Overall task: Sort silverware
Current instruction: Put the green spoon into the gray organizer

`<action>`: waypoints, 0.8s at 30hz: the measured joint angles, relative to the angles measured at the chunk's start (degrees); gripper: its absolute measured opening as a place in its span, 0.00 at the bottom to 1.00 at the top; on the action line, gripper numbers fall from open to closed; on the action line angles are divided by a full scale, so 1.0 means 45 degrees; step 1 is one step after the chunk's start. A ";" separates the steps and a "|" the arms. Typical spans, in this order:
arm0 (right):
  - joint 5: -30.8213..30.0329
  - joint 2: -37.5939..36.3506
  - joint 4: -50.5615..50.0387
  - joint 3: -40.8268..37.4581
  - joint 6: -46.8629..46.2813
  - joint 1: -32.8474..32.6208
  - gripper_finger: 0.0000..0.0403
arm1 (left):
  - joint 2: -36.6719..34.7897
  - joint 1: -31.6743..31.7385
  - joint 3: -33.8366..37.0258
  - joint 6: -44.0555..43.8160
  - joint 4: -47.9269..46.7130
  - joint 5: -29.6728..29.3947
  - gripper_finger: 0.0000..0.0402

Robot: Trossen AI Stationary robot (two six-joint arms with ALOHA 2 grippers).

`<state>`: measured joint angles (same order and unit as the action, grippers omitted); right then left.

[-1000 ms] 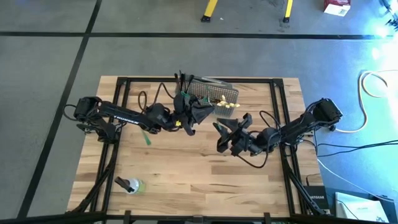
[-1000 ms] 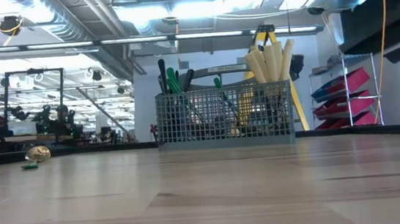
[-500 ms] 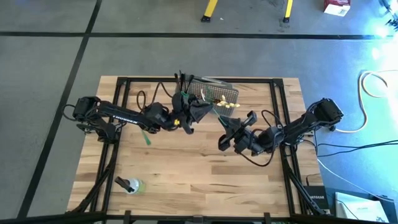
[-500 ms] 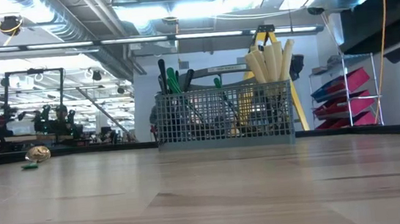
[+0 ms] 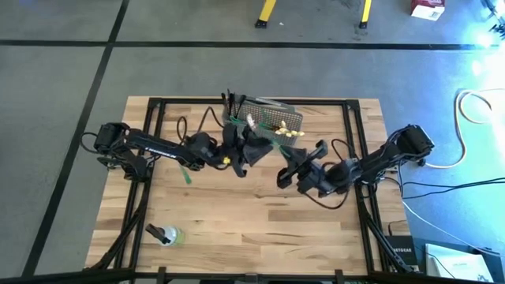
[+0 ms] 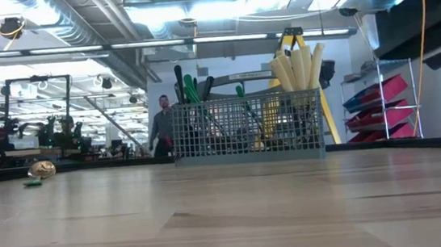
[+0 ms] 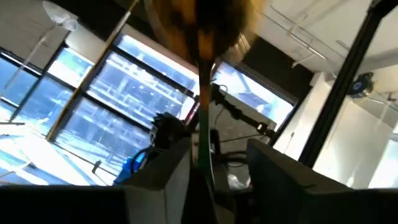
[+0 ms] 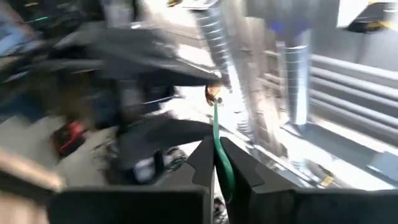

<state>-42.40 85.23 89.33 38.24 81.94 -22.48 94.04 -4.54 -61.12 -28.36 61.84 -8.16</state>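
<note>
Just beside the mesh basket (image 5: 272, 118) on the desk (image 5: 237, 229), with left end effector (image 5: 245, 147) letting go of a gold spoon (image 7: 200, 18) and right end effector (image 5: 288, 162) pinching its green handle (image 8: 219, 149), lower the spoon upright into its matching compartment, clear of the rim.

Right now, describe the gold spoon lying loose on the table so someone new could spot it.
Start at the grey mesh basket at the table's far edge, then go left to the side of the table by the left arm. A lone gold spoon lies there with a green handle. All other cutlery stands in the basket or is in the grippers.
</note>
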 joint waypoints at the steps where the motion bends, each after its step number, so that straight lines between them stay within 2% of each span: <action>1: 0.0027 -0.0071 0.0182 0.0000 0.0318 0.0000 0.00 | 0.0000 0.0000 0.0000 -0.0013 0.0056 0.0230 0.40; 8: 0.0053 -0.0471 -0.0015 0.1149 0.2229 0.0000 0.00 | -0.0010 0.0005 0.0000 0.0019 -0.0089 0.1679 0.61; 10: -0.0605 -0.0471 -0.0902 0.2055 0.3130 0.0023 0.00 | -0.0015 0.0018 0.0000 0.0369 -0.0534 0.2498 0.66; 12: -0.1285 -0.0471 -0.2860 0.3257 0.3672 0.0271 0.00 | -0.0015 0.0019 0.0163 0.0851 -0.1015 0.3095 0.69; 15: -0.2430 -0.0457 -0.7864 0.5382 0.3092 0.0805 0.00 | -0.0072 0.0014 0.0787 0.1475 -0.1213 0.2922 0.70; 17: -0.3151 -0.0422 -1.2526 0.7124 0.1421 0.1471 0.00 | -0.0160 0.0029 0.1521 0.1742 -0.0978 0.2324 0.70; 19: -0.3647 -0.0417 -1.7398 0.9064 -0.1285 0.2297 0.00 | -0.0110 -0.0012 0.2580 0.1732 -0.0347 0.1897 0.70; 21: -0.3248 -0.0372 -2.2302 1.1222 -0.4466 0.3191 0.00 | 0.0010 -0.0193 0.3881 0.1575 0.0892 0.1623 0.70; 24: -0.1852 0.0415 -2.8054 1.4852 -0.8568 0.4519 0.00 | -0.0137 -0.0466 0.5699 0.1440 0.3433 0.0735 0.70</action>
<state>-50.73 87.09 -36.92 105.07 43.38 -2.15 93.42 -6.63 -35.48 -21.88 77.29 -4.85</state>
